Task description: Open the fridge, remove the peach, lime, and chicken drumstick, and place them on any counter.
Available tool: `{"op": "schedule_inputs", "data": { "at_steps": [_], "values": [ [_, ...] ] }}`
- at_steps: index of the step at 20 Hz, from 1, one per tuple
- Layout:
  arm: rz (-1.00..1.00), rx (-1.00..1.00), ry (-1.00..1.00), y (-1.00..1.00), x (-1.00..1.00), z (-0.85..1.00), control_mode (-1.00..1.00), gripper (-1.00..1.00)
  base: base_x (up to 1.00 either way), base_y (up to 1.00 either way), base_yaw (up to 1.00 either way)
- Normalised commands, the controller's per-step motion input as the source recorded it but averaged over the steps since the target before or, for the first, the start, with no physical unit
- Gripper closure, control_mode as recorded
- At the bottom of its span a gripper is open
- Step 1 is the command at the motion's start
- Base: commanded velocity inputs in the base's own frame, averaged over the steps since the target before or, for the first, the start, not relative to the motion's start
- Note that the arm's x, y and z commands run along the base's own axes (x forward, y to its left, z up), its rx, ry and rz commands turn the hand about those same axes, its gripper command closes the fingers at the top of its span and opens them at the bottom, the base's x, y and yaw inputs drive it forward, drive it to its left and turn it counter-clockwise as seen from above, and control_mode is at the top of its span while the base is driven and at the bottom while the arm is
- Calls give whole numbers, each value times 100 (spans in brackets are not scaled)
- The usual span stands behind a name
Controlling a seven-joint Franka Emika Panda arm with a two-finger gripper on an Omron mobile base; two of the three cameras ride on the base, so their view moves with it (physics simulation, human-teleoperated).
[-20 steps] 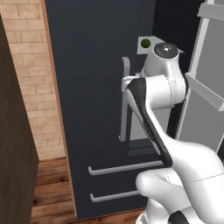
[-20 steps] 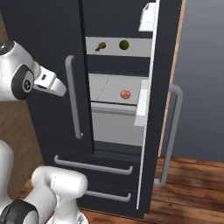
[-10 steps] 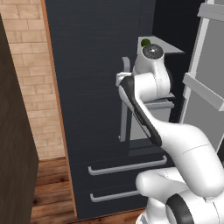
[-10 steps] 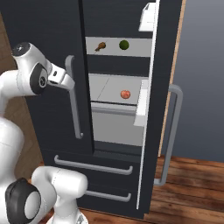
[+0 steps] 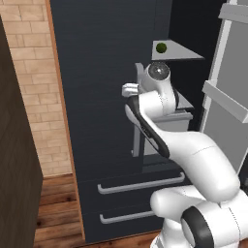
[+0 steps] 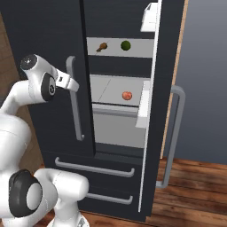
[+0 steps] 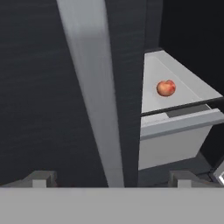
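Tall dark navy-black double-door fridge (image 6: pixel 48 40): left door shut with its long grey vertical bar handle (image 6: pixel 75 104), right door swung open; the white arm's two-finger pincer (image 6: pixel 71 83) sits right at that bar, the bar between its tips in the hand view, but whether it is spread or pressed together cannot be told. On the upper pale grey shelf (image 6: pixel 137 46) lie the small brown chicken drumstick (image 6: pixel 102 45) and, just to its right, the small round dark green lime (image 6: pixel 126 45). The small round orange-red peach (image 6: pixel 127 95) rests alone on the pale shelf below, also seen in the hand view (image 7: pixel 166 88); the left base view hides the drumstick and peach.
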Motion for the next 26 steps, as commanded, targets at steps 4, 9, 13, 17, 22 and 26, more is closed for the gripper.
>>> {"op": "schedule_inputs", "data": {
  "at_steps": [4,9,13,17,22,26],
  "values": [
    [0,0,0,2,62,-2,-100,-100,0,0,0],
    [0,0,0,3,63,-3,-100,-100,0,0,0],
    [0,0,-1,9,50,-11,-100,-100,0,0,0],
    [0,0,0,2,49,-12,-100,-100,0,0,0],
    [0,0,1,-1,20,-4,-100,100,0,0,0],
    [0,0,0,0,0,0,-100,100,0,0,0]
  ]
}}
